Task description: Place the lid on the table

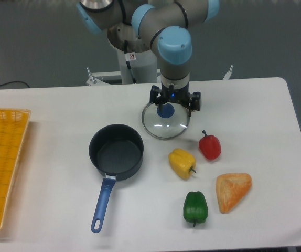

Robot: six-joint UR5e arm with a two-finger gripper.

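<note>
The lid (165,125), a clear glass disc with a metal rim and a blue knob, lies flat on the white table (255,110), just right of the pot. My gripper (174,101) hovers slightly above and to the right of the knob. It is open, its fingers (154,96) spread wide with nothing between them. The knob shows free below the left side of the gripper.
A dark saucepan (116,151) with a blue handle stands left of the lid. A red pepper (210,146), a yellow pepper (182,163), a green pepper (195,207) and a wedge of bread (233,191) lie to the front right. A yellow woven tray (1,168) is at the left edge.
</note>
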